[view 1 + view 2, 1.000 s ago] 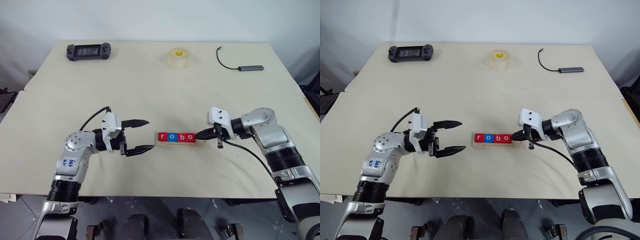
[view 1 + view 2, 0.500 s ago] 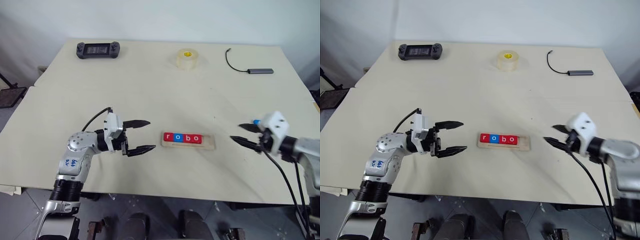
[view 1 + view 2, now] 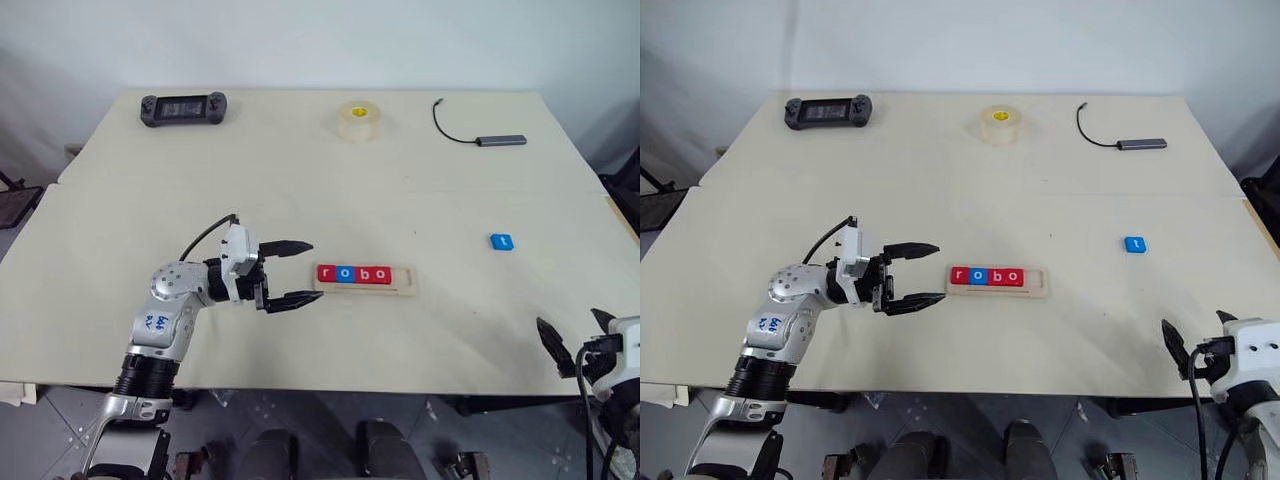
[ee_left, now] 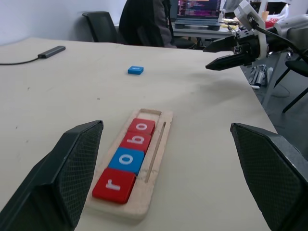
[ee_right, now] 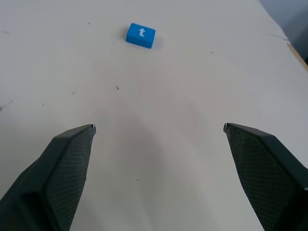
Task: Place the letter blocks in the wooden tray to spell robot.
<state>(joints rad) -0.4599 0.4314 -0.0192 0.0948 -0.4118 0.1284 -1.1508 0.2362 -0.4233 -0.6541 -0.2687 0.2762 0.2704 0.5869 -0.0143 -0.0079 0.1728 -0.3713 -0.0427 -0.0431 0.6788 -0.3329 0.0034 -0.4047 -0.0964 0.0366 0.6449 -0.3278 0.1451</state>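
The wooden tray lies at the table's middle. Four letter blocks sit in it side by side and read r, o, b, o: red, blue, red, red. The slot's right end is bare. A blue t block lies alone on the table to the tray's right, also in the right wrist view. My left gripper is open, level, just left of the tray and apart from it. My right gripper is open with nothing in it, at the table's near right edge, well short of the t block.
Along the far edge of the table lie a black game controller, a roll of tape and a grey hub with a black cable. A seam runs across the tabletop. Chairs and a seated person show beyond the table.
My right gripper left the tray's right end, swung right and back to the table's near edge, and opened. The blue t block now shows uncovered. The left gripper stayed put.
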